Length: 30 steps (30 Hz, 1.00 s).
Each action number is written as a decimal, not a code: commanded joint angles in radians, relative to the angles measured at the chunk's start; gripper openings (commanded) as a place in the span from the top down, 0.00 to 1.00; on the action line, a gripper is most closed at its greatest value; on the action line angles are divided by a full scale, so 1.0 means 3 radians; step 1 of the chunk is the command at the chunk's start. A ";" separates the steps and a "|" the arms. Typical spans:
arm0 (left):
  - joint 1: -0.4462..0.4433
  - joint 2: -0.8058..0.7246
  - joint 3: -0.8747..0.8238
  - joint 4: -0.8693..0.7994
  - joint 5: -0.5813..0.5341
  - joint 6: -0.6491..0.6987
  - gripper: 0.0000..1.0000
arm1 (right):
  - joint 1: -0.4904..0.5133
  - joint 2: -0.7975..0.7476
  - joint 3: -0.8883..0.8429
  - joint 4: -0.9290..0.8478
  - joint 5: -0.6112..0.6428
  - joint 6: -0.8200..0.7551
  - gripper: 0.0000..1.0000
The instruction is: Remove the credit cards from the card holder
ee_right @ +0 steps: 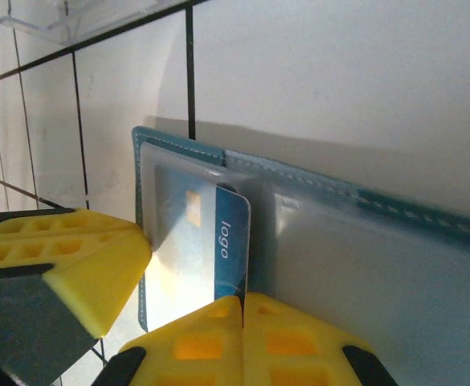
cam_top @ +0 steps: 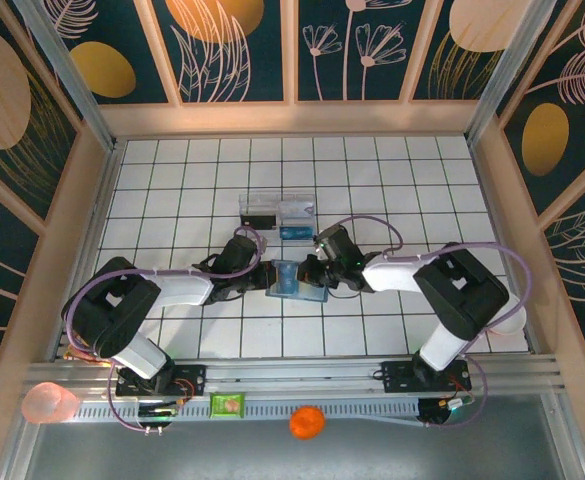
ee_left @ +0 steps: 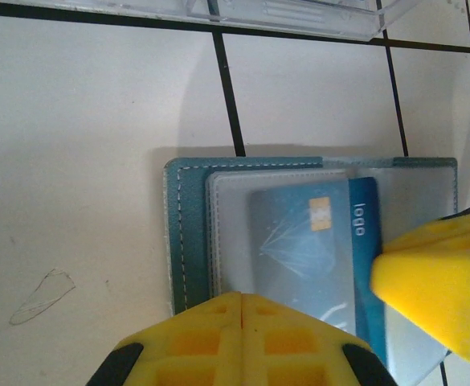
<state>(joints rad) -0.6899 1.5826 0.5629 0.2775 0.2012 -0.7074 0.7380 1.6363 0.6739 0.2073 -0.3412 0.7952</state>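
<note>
Closest to us in the left wrist view is the left pincer (ee_left: 243, 307). Its yellow fingers (ee_left: 194, 338) are pressed together with no gap, right at the near edge of the card holder (ee_left: 188, 233). We cannot tell whether they are pinching that edge.

The right wrist view shows much the same. The right pincer (ee_right: 243, 304) is clenched, and its tips sit on the near end of the blue card (ee_right: 228, 241). We cannot tell whether the card is actually nipped between them.

The card holder lies open and flat on the white tiled desk (ee_left: 82, 161), teal border up. The blue card, marked "logo" and carrying a chip, is in it. Most of the card is dulled under a frosted sleeve (ee_left: 230, 233), and one bright strip is bare.

From above, the card holder (cam_top: 294, 280) sits between the two pincers, just on the near side of a clear tray (cam_top: 277, 212).
</note>
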 commanded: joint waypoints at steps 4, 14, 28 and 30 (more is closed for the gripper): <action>-0.0005 0.0002 -0.0086 -0.0215 0.0020 0.0026 1.00 | -0.0026 -0.0258 -0.0094 -0.0319 0.0230 -0.0081 1.00; 0.0004 -0.0003 -0.0054 -0.0183 0.0030 0.0037 1.00 | 0.0010 -0.0612 0.0153 -0.1096 0.0619 -0.0624 1.00; 0.0001 -0.0047 0.0016 -0.0176 0.0074 0.0040 0.97 | 0.0494 -0.0316 0.1476 -0.2679 0.1616 -0.1921 1.00; -0.0001 -0.0086 0.0016 -0.0186 0.0083 0.0051 0.96 | 0.0592 -0.0242 0.1603 -0.2761 0.1744 -0.2057 1.00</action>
<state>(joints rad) -0.6899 1.5764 0.5629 0.2726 0.2092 -0.7071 0.8761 1.5261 1.1091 -0.4744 0.0605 0.2955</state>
